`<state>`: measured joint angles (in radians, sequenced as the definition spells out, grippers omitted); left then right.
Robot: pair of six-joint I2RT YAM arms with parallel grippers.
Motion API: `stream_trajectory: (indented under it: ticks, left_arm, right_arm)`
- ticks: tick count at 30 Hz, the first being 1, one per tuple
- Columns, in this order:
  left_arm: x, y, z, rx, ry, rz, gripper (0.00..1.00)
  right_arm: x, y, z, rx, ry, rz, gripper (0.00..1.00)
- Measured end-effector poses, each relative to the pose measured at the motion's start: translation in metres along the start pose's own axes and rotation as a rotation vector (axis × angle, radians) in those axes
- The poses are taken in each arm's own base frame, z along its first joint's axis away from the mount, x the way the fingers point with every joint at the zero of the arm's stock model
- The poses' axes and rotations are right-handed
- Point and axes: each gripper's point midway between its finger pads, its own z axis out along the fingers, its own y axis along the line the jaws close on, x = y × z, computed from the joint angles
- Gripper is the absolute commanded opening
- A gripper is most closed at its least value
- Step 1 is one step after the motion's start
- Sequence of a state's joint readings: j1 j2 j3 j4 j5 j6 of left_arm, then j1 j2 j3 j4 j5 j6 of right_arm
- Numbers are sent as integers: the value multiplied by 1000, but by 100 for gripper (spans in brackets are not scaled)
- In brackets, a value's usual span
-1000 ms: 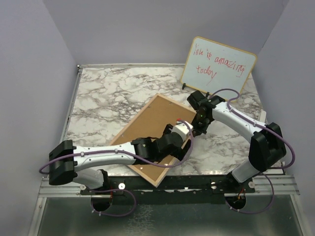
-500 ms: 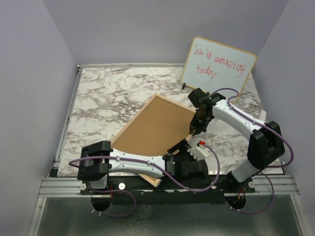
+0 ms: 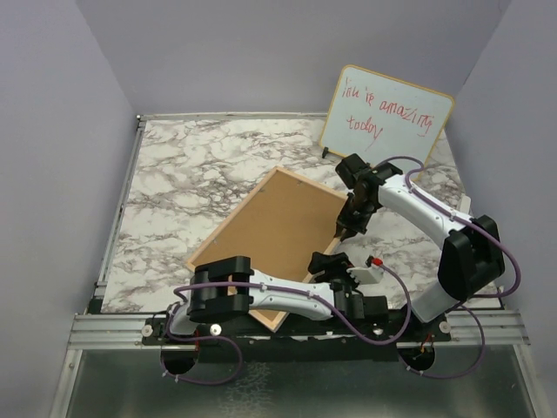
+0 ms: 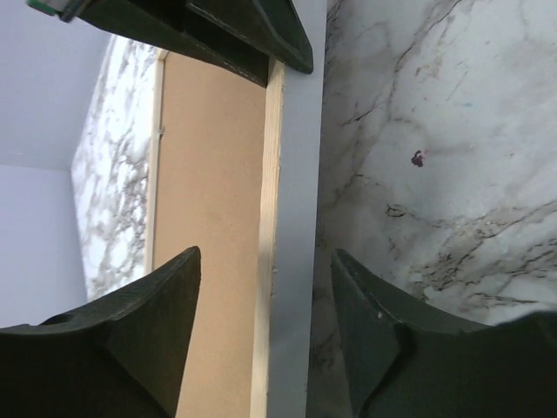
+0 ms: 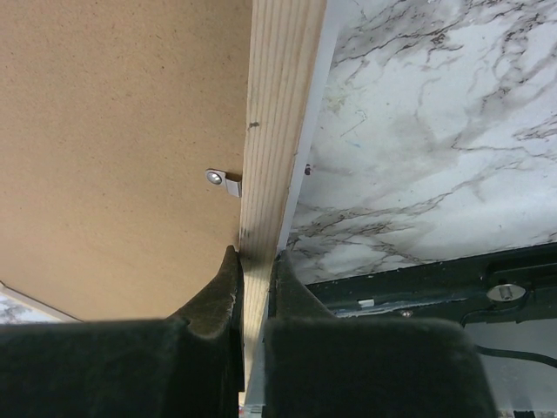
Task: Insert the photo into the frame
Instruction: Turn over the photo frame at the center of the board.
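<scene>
Work is pictured mid-step on a marble table. At the left, the left arm is folded low along the near edge, its forearm swung rightward so that the left gripper is brought to the near right rail of the frame. In the left wrist view this gripper is shown spread wide with nothing in it. One finger is held over the backing board, the other over the marble, and the rail between them is untouched. That straddle is judged to be a line-up for a second hold on the same rail.

The frame is laid face down and diagonally across the middle of the table, so that the plain brown board faces up. A metal tab is turned from the rail over the board's edge, which suggests the back is fastened. The photo is not seen in any view — whether it lies under the board cannot be told.

At the right, the right arm is reached forward and bent down at the wrist. The right gripper is clamped on the frame's right rail, the light wood being pinched between both fingers — apparently to steady the frame. That edge is raised off the marble. A whiteboard with red writing is propped at the back right, apart from the work.
</scene>
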<state>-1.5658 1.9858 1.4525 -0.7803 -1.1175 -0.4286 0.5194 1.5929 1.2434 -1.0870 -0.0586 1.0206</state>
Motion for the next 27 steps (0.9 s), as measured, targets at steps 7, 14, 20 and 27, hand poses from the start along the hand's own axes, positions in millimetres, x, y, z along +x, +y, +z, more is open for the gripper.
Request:
stream_trajectory:
  ticks: [7, 14, 20, 27]
  left_arm:
    - [13, 4, 6, -68, 33, 71, 48]
    - [15, 8, 9, -81, 42, 56, 38]
    - [17, 11, 13, -101, 48, 54, 47]
    - [24, 24, 27, -152, 83, 72, 44]
  right_arm:
    - [3, 0, -5, -17, 14, 3, 0]
    - [4, 4, -10, -47, 20, 3, 0]
    - [5, 8, -14, -75, 26, 5, 0]
    - [8, 7, -18, -82, 34, 6, 0]
